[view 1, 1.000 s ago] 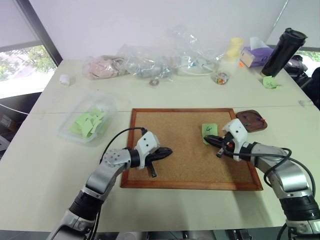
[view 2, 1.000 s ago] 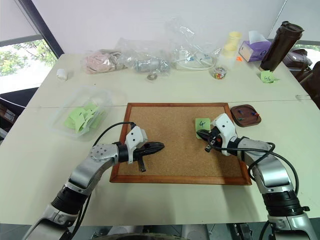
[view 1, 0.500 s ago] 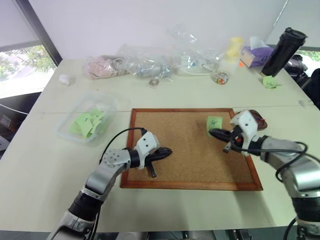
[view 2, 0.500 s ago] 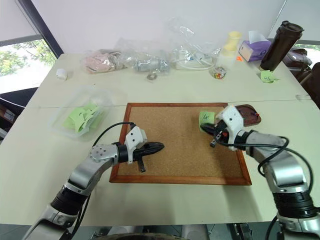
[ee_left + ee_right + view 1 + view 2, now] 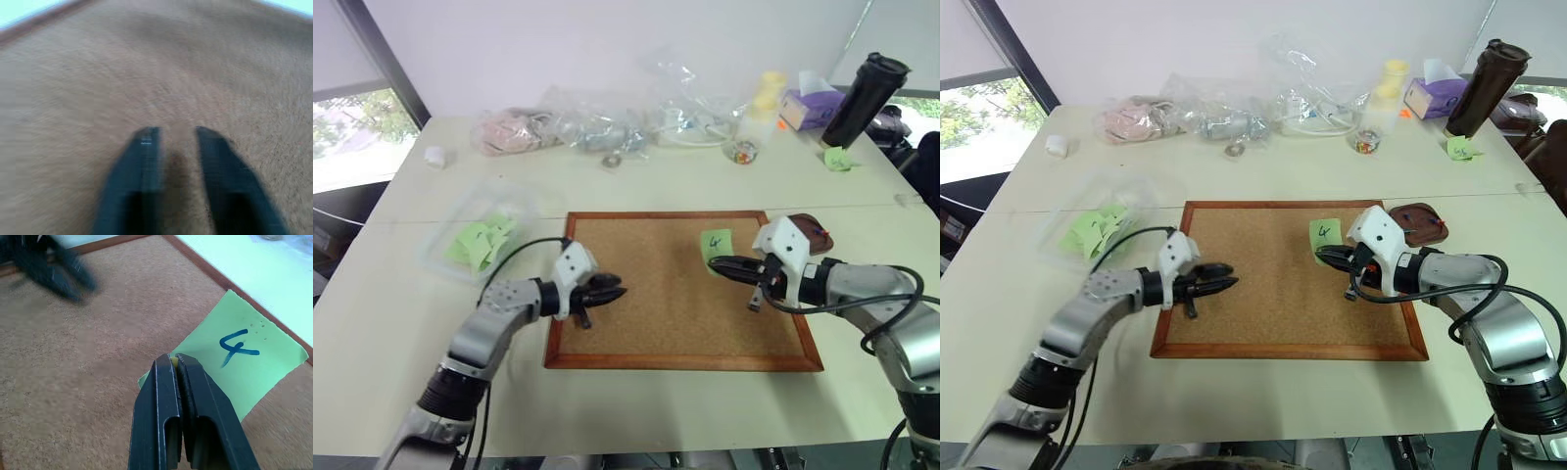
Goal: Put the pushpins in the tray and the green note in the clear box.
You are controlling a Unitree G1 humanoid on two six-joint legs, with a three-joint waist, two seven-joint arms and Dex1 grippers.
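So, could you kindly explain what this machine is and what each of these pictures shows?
It is a humanoid robot with two arms, each ending in a black two-fingered gripper. Two pictures look down from its head; two look along each wrist's fingers. On the pale table lies a wood-framed cork board, a clear plastic box of green notes, a small dark-brown tray and plastic bags behind. The right gripper is shut on a yellow pushpin in a corner of the light-green sticky note marked "4". The left gripper hovers part-open over the cork, holding nothing.
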